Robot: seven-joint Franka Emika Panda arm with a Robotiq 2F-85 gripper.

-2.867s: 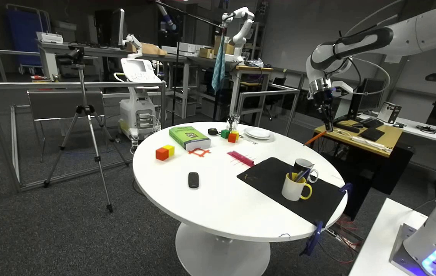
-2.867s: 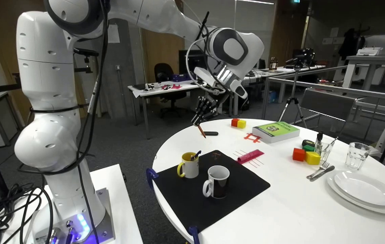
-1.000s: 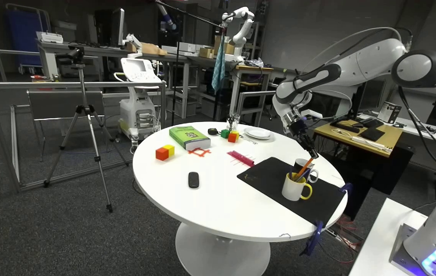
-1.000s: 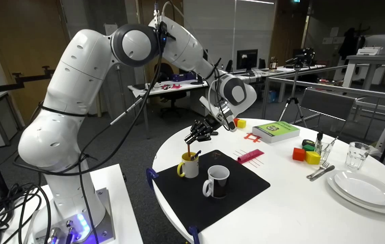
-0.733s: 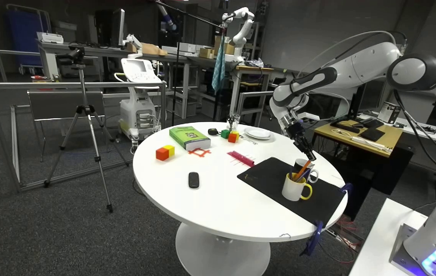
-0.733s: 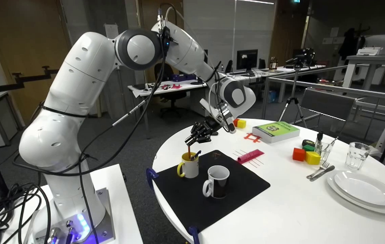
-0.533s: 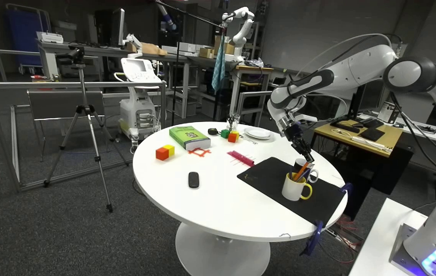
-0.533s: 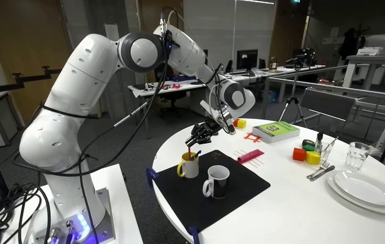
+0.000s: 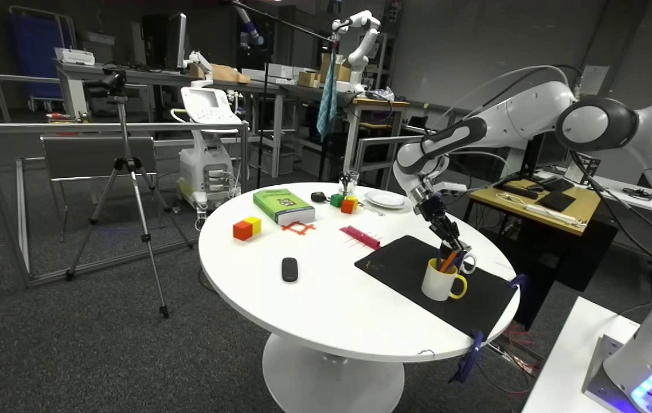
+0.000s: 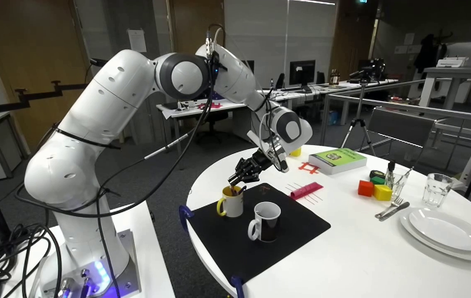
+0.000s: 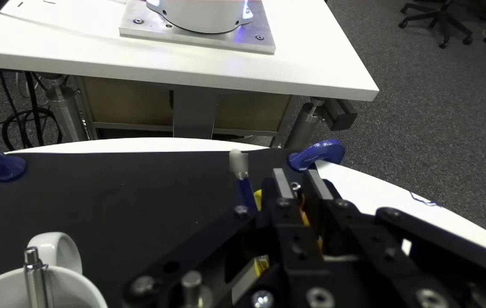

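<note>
My gripper point(image 9: 459, 250) points down just above a white mug point(image 9: 436, 284) with a yellow inside and yellow handle. It is shut on an orange pen point(image 9: 448, 263), whose lower part is inside that mug. In the wrist view a strip of the orange pen point(image 11: 304, 218) shows in the narrow gap of the gripper point(image 11: 300, 182), and a blue pen point(image 11: 247, 192) rises beside the fingers. The mug is mostly hidden there, with only a bit of yellow rim point(image 11: 258, 199) visible. A black-and-white mug point(image 10: 270, 227) holding a silver pen point(image 11: 36, 278) stands close by.
Both mugs stand on a black mat point(image 10: 297, 238), fixed to the round white table by blue clamps point(image 10: 184, 215). Farther off are a pink object point(image 10: 306, 191), a green book point(image 10: 338, 160), coloured cubes point(image 10: 365, 188), glasses, cutlery and white plates point(image 10: 446, 229). A dark oblong object point(image 9: 289, 269) lies opposite.
The gripper came from the air beside the table to above the yellow-handled mug, then sank. The orange pen has gone deeper into that mug. Mugs and other table objects have stayed put.
</note>
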